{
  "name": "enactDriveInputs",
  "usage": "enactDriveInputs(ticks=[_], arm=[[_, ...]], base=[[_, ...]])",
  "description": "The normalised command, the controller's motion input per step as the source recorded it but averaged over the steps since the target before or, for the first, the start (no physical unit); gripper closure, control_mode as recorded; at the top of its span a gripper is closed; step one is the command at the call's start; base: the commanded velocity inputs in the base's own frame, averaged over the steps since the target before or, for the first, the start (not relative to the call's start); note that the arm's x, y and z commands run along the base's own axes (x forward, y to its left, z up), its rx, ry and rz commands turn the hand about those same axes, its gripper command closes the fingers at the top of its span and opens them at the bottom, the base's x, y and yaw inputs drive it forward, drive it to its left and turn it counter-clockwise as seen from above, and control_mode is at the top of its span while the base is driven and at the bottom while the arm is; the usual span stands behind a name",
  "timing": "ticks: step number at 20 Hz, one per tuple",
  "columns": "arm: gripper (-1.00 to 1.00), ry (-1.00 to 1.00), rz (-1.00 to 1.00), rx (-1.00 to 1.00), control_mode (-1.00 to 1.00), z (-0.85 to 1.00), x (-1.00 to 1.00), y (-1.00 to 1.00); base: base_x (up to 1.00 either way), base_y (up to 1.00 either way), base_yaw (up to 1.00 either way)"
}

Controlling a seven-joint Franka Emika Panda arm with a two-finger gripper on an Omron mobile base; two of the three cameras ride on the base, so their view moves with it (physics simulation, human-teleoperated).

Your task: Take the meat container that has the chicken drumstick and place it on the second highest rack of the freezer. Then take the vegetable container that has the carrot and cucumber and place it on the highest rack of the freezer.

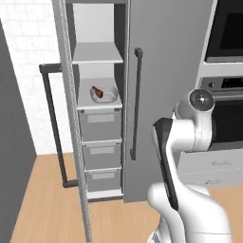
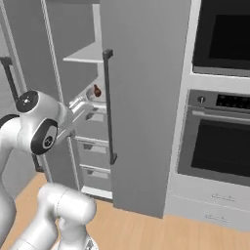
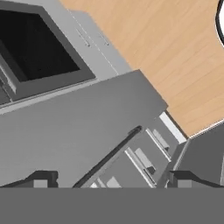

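Standing ajar at far left, the tall grey freezer (image 1: 161, 71) has its left door swung out, long dark bar handle (image 1: 54, 128) facing the room. Inside: flat light-grey highest rack (image 1: 97, 54) bare, and below it the second highest rack (image 1: 111, 102), carrying a shallow pale oval meat container (image 1: 104, 96) with the small reddish-brown chicken drumstick (image 1: 97, 91) lying in it (also glimpsed past the closed door's handle in the right base view (image 2: 96, 91)). Three grey drawers (image 1: 100, 124) stacked beneath. Further right, the white arm's two-finger gripper (image 3: 109, 180) looks down the freezer front, fingertips (image 3: 41, 179) spread wide, nothing between them. Black-windowed built-in oven (image 2: 222, 149) at far right.
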Motion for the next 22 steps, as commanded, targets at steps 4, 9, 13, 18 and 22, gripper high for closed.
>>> enactDriveInputs(ticks=[4,9,13,18,22], arm=[[-1.0,0.0,0.0,0.0,1.0,0.0,0.0,0.0],[-1.0,0.0,0.0,0.0,1.0,0.0,0.0,0.0],[-1.0,0.0,0.0,0.0,1.0,0.0,0.0,0.0],[-1.0,0.0,0.0,0.0,1.0,0.0,0.0,0.0],[-1.0,0.0,0.0,0.0,1.0,0.0,0.0,0.0]], base=[[-0.2,-1.0,-0.37],[0.46,-1.0,-0.19],[0.94,-1.0,0.04],[-0.01,-1.0,-0.14],[-0.12,-1.0,-0.2]])
